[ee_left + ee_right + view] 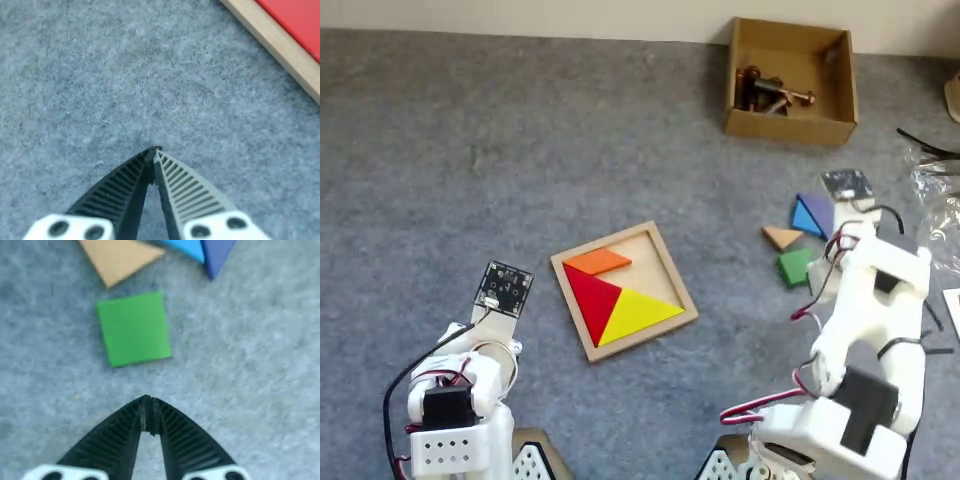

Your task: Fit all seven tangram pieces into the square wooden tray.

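At lower left of the high view, the left gripper (154,150) rests with its tips together, near the wooden tray (675,272) at centre, which holds orange (597,261), red (592,297) and yellow (640,311) pieces. The right gripper (146,407) is closed too and holds nothing; the green square (134,329) lies just beyond it, with the tan triangle (120,259) and blue triangle (187,247) farther on. At upper right, a cardboard box (785,128) holds metal parts (768,92).
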{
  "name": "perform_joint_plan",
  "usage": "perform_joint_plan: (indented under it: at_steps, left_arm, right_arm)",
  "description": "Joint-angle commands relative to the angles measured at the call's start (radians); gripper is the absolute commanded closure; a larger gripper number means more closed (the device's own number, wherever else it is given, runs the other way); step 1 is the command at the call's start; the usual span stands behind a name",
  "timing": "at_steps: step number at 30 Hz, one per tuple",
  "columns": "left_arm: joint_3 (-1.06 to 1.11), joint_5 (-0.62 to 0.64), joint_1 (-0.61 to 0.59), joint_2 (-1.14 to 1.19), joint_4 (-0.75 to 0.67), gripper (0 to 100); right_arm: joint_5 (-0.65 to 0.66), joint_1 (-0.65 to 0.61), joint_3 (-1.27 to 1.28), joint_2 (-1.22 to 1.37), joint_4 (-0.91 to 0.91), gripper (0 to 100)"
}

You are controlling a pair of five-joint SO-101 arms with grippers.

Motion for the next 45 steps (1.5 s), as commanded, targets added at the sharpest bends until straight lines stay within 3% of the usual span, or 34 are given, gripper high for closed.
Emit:
perform_joint_plan:
  at_steps: [1,13,17,21,26,31,35,45]
  left_arm:
    - [0.021,0.012,-0.002,-0.01,0.008,99]
    - [0.021,0.012,-0.002,-0.01,0.008,99]
    - [0.021,0.012,-0.002,-0.01,0.008,99]
    - [0.021,0.012,-0.002,-0.01,0.008,99]
    - [0.021,0.011,-0.002,-0.01,0.008,99]
    - [0.021,0.011,-0.002,-0.01,0.008,99]
    - [0.021,0.011,-0.002,-0.01,0.008,99]
    - [0.021,0.011,-0.002,-0.01,0.008,99]
  right_arm:
    - [-0.018,0.015,-0.189,0.015,0.067,98.1]
    - [-0.048,-0.012,-0.806,0.369,0.409,89.0]
    - [-0.127,-0.015,-0.984,0.506,0.472,89.0]
    - [-0.126,-0.048,-1.115,0.636,0.478,89.0]
    - [-0.003,-0.077,-1.3,0.791,0.475,89.0]
    - [0.017,-0.07,-1.566,0.944,0.479,88.6]
    - [0.106,-0.093,-1.739,1.033,0.515,88.5]
    - [0.236,-0.127,-1.822,1.093,0.555,88.5]
